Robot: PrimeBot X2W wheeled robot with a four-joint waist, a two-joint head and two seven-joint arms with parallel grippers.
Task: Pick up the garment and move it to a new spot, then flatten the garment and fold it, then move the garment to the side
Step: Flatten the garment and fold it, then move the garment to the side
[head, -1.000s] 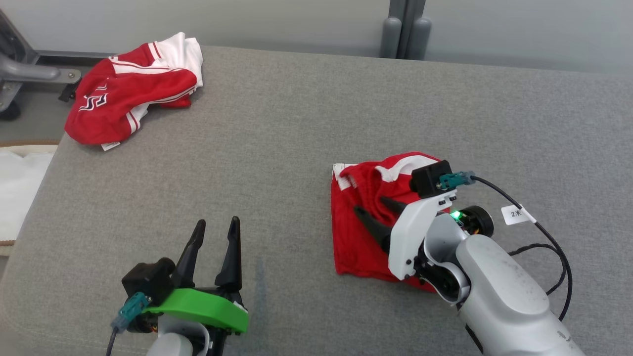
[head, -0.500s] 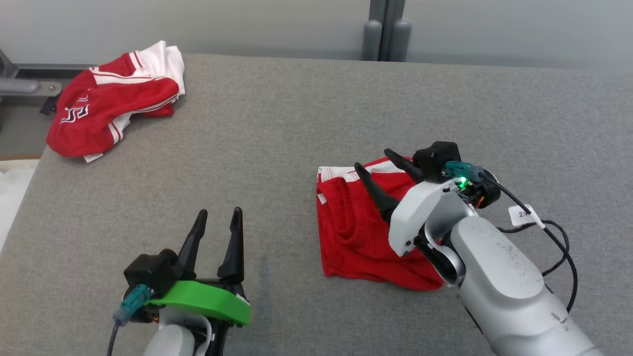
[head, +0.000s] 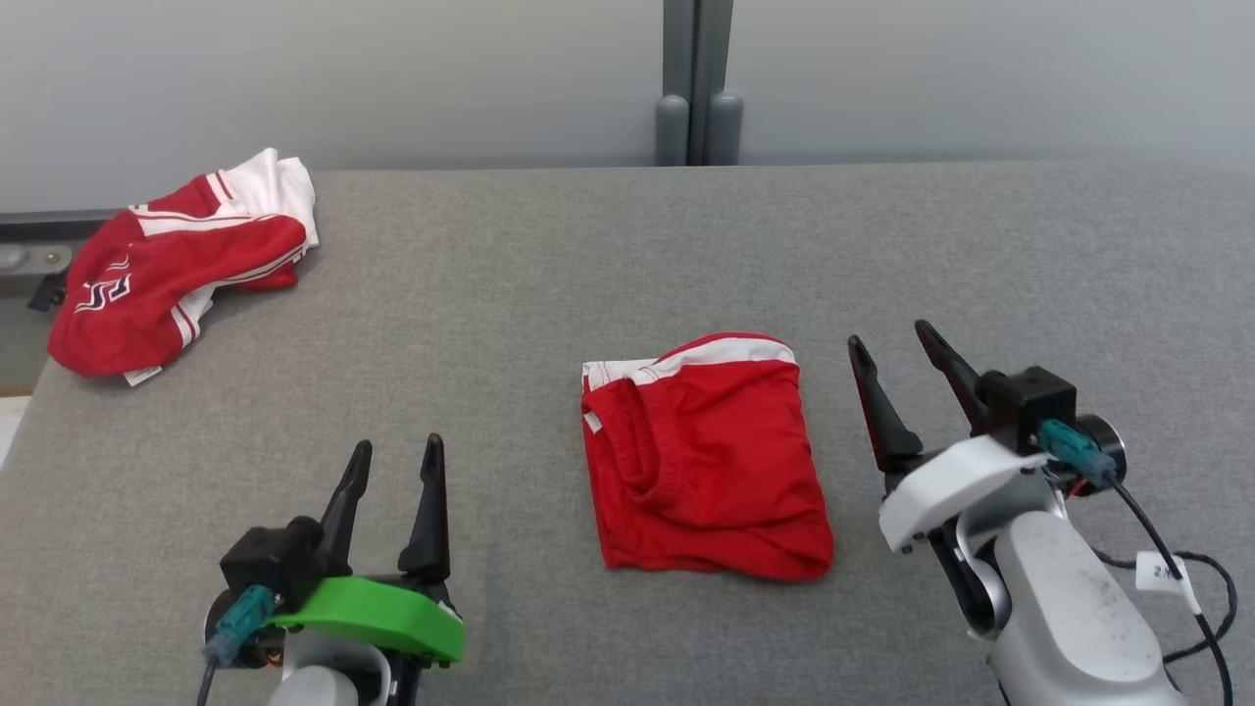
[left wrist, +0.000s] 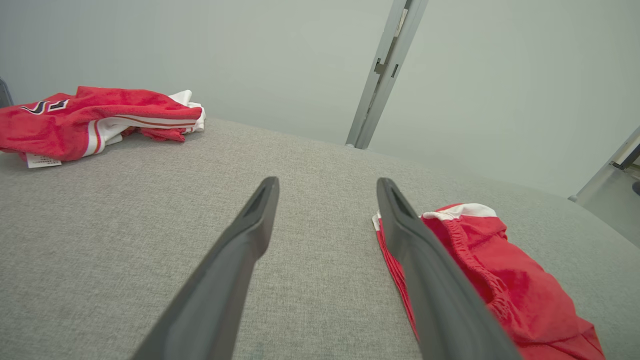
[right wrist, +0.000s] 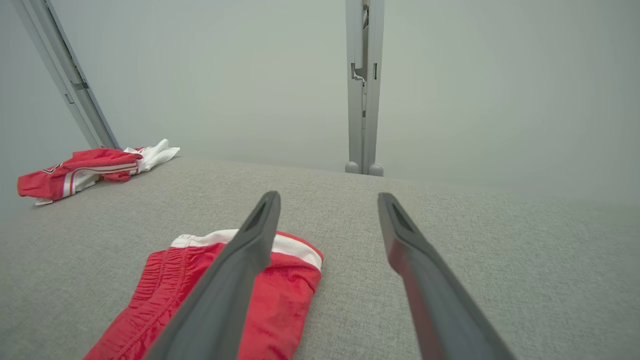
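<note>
The garment point(head: 701, 461) is a red piece with a white band, folded into a rough square and lying flat on the grey padded table point(head: 490, 294). My right gripper point(head: 889, 333) stands open just right of it, apart from the cloth, fingers empty. In the right wrist view the garment point(right wrist: 165, 280) lies to the left of and under the left finger of my right gripper point(right wrist: 328, 195). My left gripper point(head: 397, 443) is open near the front edge, left of the garment. Its wrist view shows the garment point(left wrist: 500, 270) beside the right finger of my left gripper point(left wrist: 327, 181).
A second red and white garment point(head: 181, 265) lies bunched at the table's far left corner. A grey post point(head: 696, 88) stands behind the back edge against a pale wall. A black cable point(head: 1177, 588) loops by my right forearm.
My right gripper has lifted off the garment and drawn back to its right side, leaving the cloth lying free. The head camera has shifted. The left gripper has held its place.
</note>
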